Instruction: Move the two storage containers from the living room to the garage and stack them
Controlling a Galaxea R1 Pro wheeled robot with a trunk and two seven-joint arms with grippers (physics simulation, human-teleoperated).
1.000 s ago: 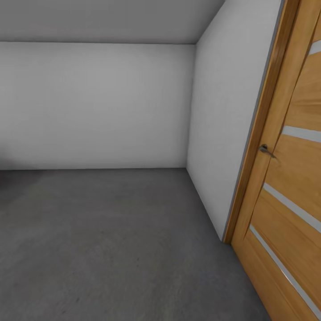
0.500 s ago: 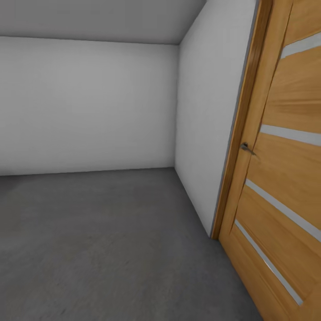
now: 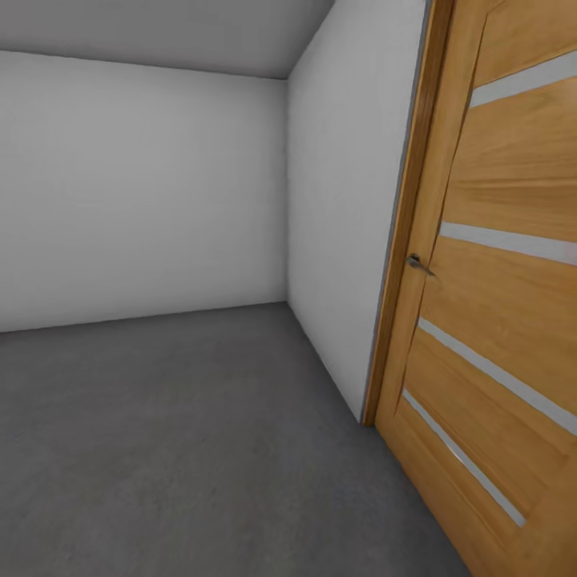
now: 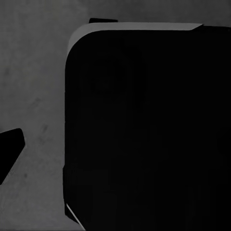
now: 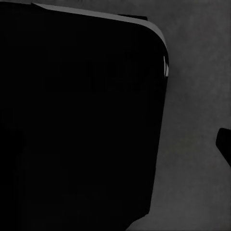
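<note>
Grey concrete floor [image 3: 176, 449], orange-wood door [image 3: 497, 320] close on my right: I'd steer wide; gripper states I cannot tell.

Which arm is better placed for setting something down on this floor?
Left, tentatively: the floor opens leftward, while the door and wall crowd the right. Both wrist views look alike, so the arms themselves give no edge.

Cam panned right: door [image 3: 497, 304] now bigger, wall corner [image 3: 287, 192] shifted left.
</note>
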